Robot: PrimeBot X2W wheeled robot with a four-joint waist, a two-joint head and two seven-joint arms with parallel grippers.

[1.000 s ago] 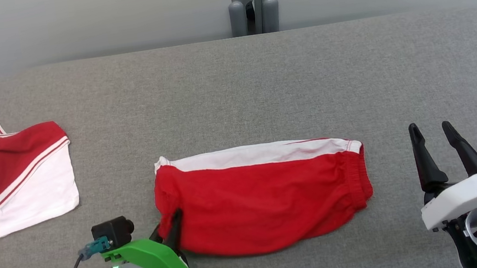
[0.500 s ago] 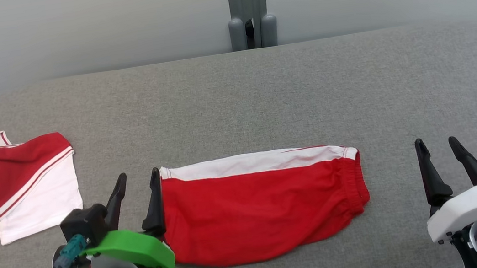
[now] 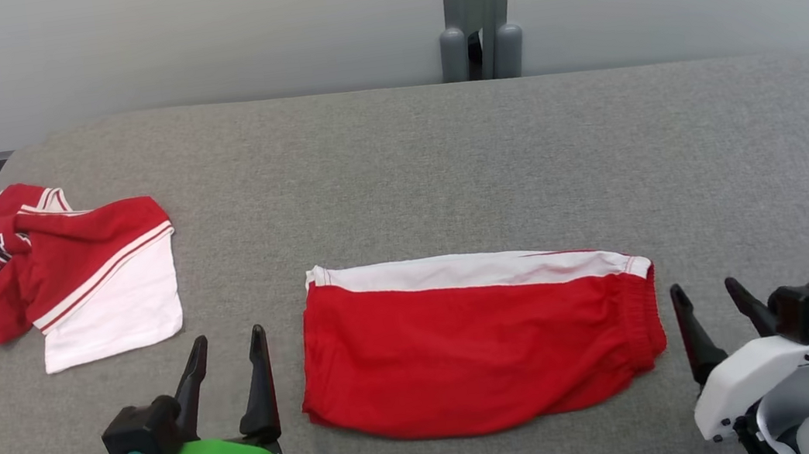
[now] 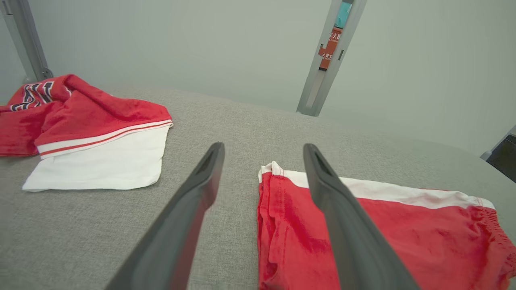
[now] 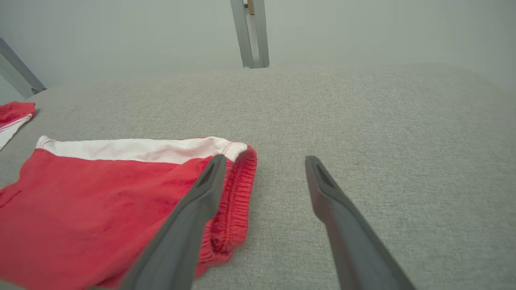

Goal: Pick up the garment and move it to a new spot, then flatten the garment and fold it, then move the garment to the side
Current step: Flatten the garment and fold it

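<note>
- Red shorts [image 3: 479,350] are lying flat and folded in the middle of the bench [image 3: 439,136].
- Both tools are standing wide and empty: left tool [image 3: 227,336] just beside the shorts' left end, right tool [image 3: 703,287] just beside the right.
- I am judging the move aside comes next: pinching all layers at both ends, lifting evenly, avoiding the jersey [image 3: 65,264] at left.

- Bright, even, diffuse light from overhead in every view.
- Thin, faint shadow along the near edge of the garment [image 3: 480,358] on the counter [image 3: 442,159].
- Wrist views bow toward the edges; the left end effector [image 4: 263,145], close up, looks soft.
</note>
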